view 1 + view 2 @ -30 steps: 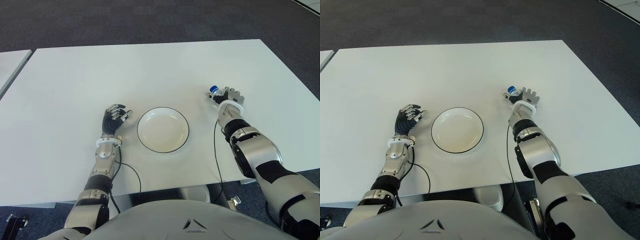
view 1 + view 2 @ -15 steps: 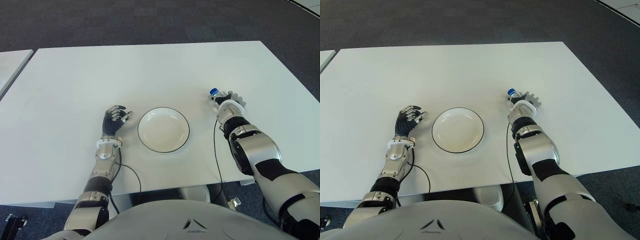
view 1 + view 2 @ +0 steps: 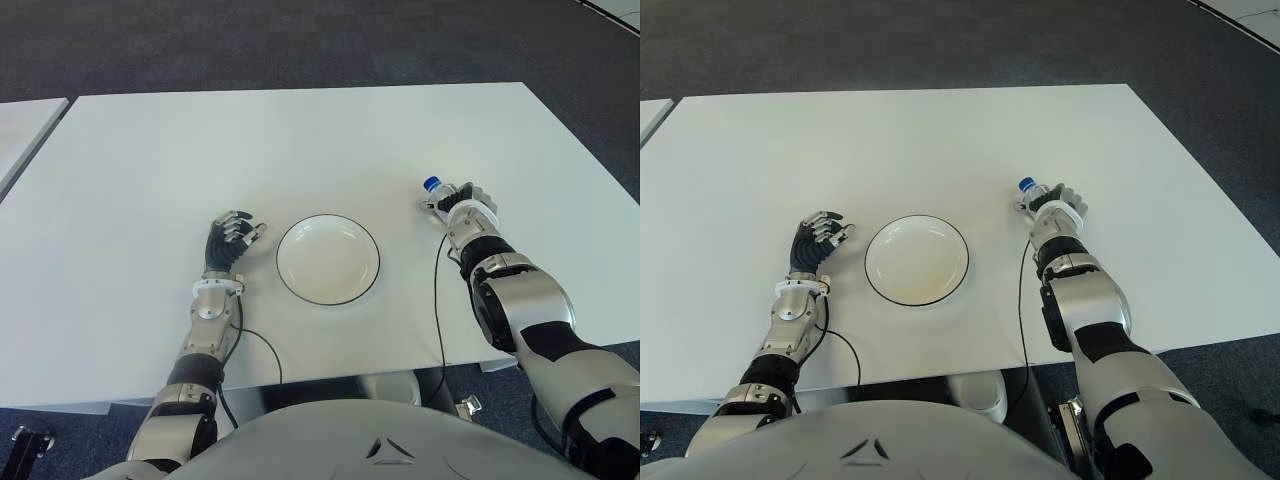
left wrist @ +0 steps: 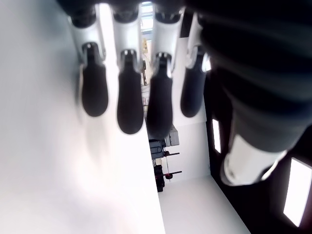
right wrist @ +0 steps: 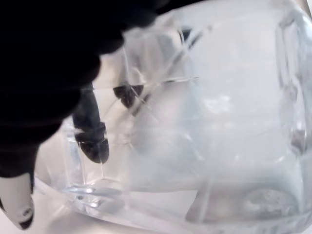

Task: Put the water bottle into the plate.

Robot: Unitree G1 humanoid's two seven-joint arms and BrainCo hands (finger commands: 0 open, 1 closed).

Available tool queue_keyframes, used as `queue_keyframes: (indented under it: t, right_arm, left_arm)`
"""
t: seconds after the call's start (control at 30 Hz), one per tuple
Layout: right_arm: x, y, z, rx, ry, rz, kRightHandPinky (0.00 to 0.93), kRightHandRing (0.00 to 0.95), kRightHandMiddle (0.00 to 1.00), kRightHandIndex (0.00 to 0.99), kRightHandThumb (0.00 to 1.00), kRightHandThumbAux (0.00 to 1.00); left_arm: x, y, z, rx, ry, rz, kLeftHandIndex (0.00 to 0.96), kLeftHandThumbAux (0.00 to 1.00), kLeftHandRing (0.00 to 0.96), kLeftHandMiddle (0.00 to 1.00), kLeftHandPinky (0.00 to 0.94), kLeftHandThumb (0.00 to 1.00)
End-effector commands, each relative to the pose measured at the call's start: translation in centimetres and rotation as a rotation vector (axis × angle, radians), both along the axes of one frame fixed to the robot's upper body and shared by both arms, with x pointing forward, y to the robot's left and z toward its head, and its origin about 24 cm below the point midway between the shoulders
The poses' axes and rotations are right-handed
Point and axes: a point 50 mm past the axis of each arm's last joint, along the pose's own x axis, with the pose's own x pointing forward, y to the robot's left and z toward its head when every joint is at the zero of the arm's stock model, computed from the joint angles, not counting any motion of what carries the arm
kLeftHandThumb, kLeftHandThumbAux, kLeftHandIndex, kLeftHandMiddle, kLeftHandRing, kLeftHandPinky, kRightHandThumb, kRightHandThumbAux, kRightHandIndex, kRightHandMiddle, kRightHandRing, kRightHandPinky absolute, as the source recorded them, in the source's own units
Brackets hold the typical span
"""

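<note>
The left hand [image 3: 231, 238] shows just left of the plate [image 3: 328, 259], toward the table's [image 3: 300, 140] near edge, its fingers [image 4: 130, 100] loosely curled and holding nothing. The plate, white with a dark rim, sits near the middle of the near edge, with nothing in it. To its right, well apart from it and nearer the table's right edge, the right hand [image 3: 463, 204] is wrapped around the water bottle [image 5: 204, 126]. The clear bottle lies inside the grasp, with its blue cap [image 3: 430, 184] sticking out on the hand's left, toward the plate; dark fingertips [image 5: 95, 141] show through the plastic.
</note>
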Motion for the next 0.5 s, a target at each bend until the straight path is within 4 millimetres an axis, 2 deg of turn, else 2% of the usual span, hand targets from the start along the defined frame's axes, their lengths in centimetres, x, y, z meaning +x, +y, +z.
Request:
queue_keyframes:
  t: [0.03,0.33,0.43,0.5]
  right_arm:
    - [-6.18,-0.21,-7.2,0.126,0.289,-0.05,0.169,0.129,0.226,0.437,0.699,0.707]
    - [-5.84,-0.17,-6.83,0.122,0.242,-0.08,0.194,0.169,0.249,0.436,0.694,0.717]
    - [-5.77,-0.08,-6.79,0.143,0.211,-0.103,0.219,0.184,0.258,0.435,0.691,0.72]
    - [-5.62,0.19,-6.73,0.162,0.185,-0.117,0.275,0.209,0.27,0.434,0.69,0.722]
  left_arm:
    - [-2.37,0.07,-2.75,-0.006,0.16,0.013,0.434,0.716,0.601,0.606,0.578,0.709]
    - [-2.28,0.03,-2.67,0.006,0.152,0.017,0.434,0.716,0.601,0.607,0.576,0.71]
    - [-2.31,0.06,-2.72,-0.009,0.164,0.016,0.434,0.716,0.599,0.605,0.578,0.709]
    - [-2.31,0.11,-2.72,-0.019,0.166,0.019,0.434,0.716,0.597,0.604,0.576,0.709]
